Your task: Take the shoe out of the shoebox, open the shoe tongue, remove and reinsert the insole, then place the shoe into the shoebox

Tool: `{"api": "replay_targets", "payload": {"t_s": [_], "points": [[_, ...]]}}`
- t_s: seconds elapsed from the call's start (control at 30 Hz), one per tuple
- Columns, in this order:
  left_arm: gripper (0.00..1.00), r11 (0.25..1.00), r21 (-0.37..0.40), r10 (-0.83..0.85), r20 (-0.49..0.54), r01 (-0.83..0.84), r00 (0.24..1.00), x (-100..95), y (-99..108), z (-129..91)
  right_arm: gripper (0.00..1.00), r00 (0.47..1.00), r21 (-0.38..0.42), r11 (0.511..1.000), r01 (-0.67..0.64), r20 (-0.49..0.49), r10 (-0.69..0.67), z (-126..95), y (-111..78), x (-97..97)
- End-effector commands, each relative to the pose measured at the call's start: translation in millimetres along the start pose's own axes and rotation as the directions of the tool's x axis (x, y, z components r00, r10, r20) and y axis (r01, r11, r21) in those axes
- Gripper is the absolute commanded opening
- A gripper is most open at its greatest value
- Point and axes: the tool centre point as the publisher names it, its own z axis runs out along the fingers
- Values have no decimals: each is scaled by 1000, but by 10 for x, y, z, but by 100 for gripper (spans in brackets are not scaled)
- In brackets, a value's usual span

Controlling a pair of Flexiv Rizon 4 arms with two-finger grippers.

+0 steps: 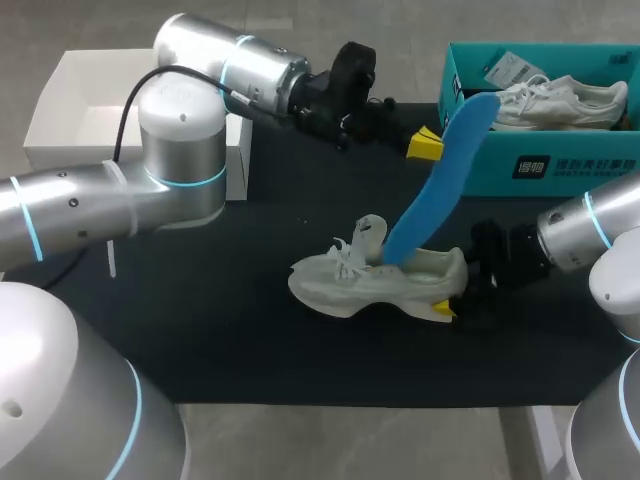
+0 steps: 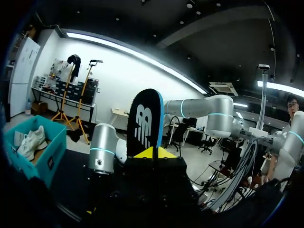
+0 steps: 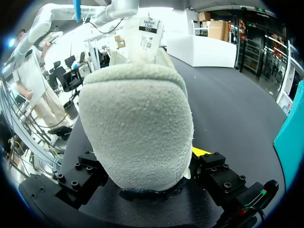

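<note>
Between the yellow tips of the left gripper (image 1: pixel 425 145), the upper end of the blue insole (image 1: pixel 440 180) is pinched tight, held up above the table; the left wrist view shows the tips closed on its edge with the dark underside standing straight up ahead of them. From there the insole slants down, and its lower end hangs in the air above the pale shoe (image 1: pixel 385 282). At the heel, the right gripper (image 1: pixel 450 300) clamps the shoe from both sides, fingers pressed against the fuzzy heel cup, sole flat on the black mat (image 1: pixel 250 330).

So the insole is fully out of the shoe: this is the insole step, though which direction I can't say from here. Either way the recipe looks the same. The left arm should travel along the insole's own slant rather than straight up or sideways, so the blue foam does not buckle or drag on the collar. The right gripper's job is pure anchoring, heel pinned down so the shoe does not lift or swivel. If the insole is going in, the toe end needs to slide forward under the tongue before the heel end is let go.

The count: two grippers, both busy; one insole; two shoes, this one and a second (image 1: pixel 565 100) lying in the teal shoebox (image 1: pixel 560 170) at the far right; one white box (image 1: pixel 80 120) at the far left.
</note>
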Motion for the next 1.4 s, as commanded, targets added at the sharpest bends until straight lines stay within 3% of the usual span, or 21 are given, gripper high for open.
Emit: {"api": "replay_targets", "payload": {"t_s": [0.03,0.37,0.73,0.93,1.0,1.07,1.17,1.4], "points": [[0,990,141,-13,-45,19,999,309,-156,-121,0,1000,3,1000,0,2,0,33,-17,8],[0,923,347,-92,-217,165,972,901,-605,-202,0,1000,3,1000,0,2,0,33,-17,8],[0,889,379,-107,-370,255,923,1434,-800,-207,0,1000,3,1000,0,2,0,33,-17,8],[0,891,382,-97,-370,247,924,1592,-803,-102,0,1000,3,1000,0,2,0,33,-17,8],[0,878,401,-74,-425,261,902,1638,-736,-44,0,1000,3,1000,0,2,0,33,-17,8],[0,887,387,-75,-420,253,905,1677,-638,-1,0,1000,3,1000,0,2,0,33,-17,8],[0,850,445,-64,-443,282,894,1690,-537,37,0,1000,3,1000,0,2,0,33,-17,8],[0,822,488,-56,-446,295,893,1815,-396,71,0,1000,3,1000,0,2,0,33,-17,8]]}}
